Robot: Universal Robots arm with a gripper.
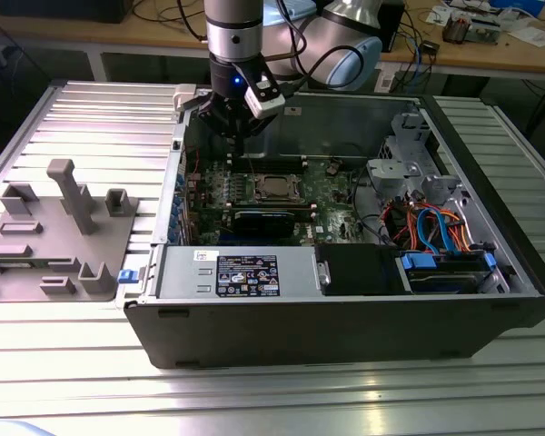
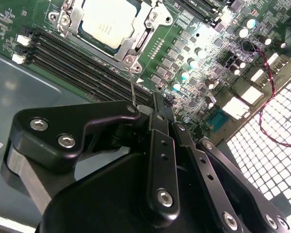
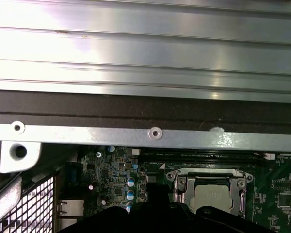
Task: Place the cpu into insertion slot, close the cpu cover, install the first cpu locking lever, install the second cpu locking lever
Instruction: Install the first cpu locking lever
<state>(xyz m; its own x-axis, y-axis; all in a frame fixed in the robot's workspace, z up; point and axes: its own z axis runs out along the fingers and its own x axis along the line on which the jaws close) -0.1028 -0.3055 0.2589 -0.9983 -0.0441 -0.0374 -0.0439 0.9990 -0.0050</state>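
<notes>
- CPU (image 2: 109,22) lies flat in the slot (image 2: 129,59) on the green board (image 1: 331,195), silver top up; we also see it in the first wrist view (image 3: 213,196) and the exterior view (image 1: 274,186).
- We see the cover (image 2: 141,34) lying down over the CPU, its frame around the CPU's edges.
- We see 1 thin lever (image 2: 132,82) rising from the slot's corner toward the gripper. Its upper end passes behind a black gripper link, and we cannot tell whether the 2 touch.
- Gripper (image 2: 157,99) hangs above the board, just beside the slot, on the side of the black memory slots (image 2: 72,58). Its fingers are pressed together, and we see nothing between the tips.
- In the exterior view the gripper (image 1: 239,145) points down into the open case (image 1: 345,318), near the case's far wall.
- We see the case on a ribbed metal table (image 1: 73,118), with a grey fixture (image 1: 64,227) on the exterior view's left, well apart from the gripper.
</notes>
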